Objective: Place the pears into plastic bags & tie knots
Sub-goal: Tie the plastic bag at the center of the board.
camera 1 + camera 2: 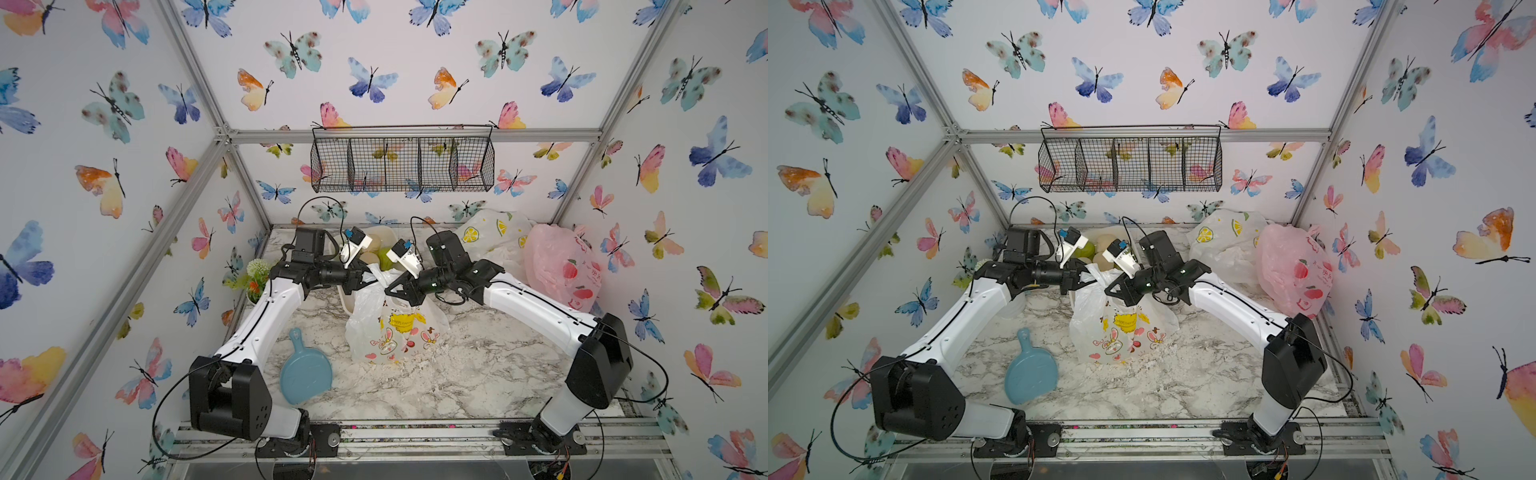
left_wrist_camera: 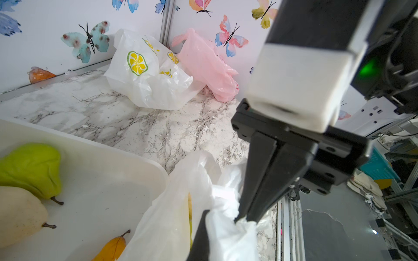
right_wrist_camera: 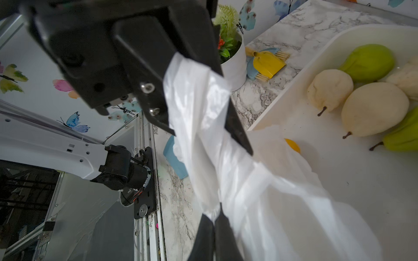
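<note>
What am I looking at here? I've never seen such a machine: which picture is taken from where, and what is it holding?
This is a robot with a left arm and a right arm mounted at the edge of a marble-look table. Each ends in a gripper, a two-fingered pincer. The top views come from two cameras overhead, looking down on everything. The other two come from small cameras on the wrists, so they show the work close up. The left gripper and the right gripper are both pinched shut on the top of the bunny bag, which stands mid-table. Beyond it a white tray holds toy pears. At the back right lie a lemon bag and a pink bag. A blue paddle board and potted flowers sit on the left.
</note>
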